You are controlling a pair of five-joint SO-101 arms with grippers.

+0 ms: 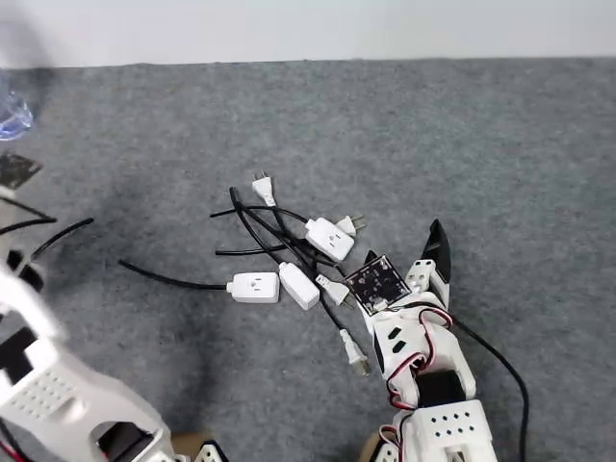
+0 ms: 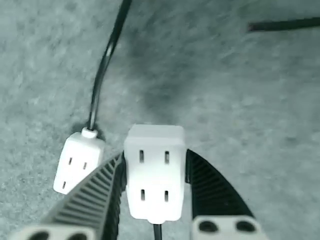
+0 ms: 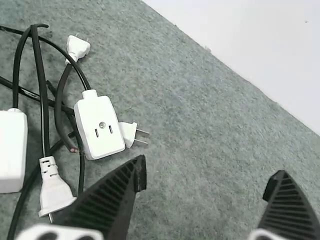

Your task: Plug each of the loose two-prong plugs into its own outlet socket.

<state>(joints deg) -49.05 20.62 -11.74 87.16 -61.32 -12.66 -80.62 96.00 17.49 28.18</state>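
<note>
White plastic shows between the black fingers of the left gripper (image 2: 154,159), which are clamped on the sides of a socket block (image 2: 152,172). Just beside it a second socket (image 2: 75,162) lies on the grey carpet (image 2: 240,100), and its black cord (image 2: 102,70) leads away. The right gripper (image 3: 210,170) hangs over bare carpet with its fingers wide apart, holding nothing. A loose plug (image 3: 52,190) lies just beside one finger. Beyond is a single-outlet socket (image 3: 100,131) with a small plug (image 3: 131,134) against its side, prongs pointing away. Farthest off, a far plug (image 3: 77,47) lies among the looped cords (image 3: 37,75).
</note>
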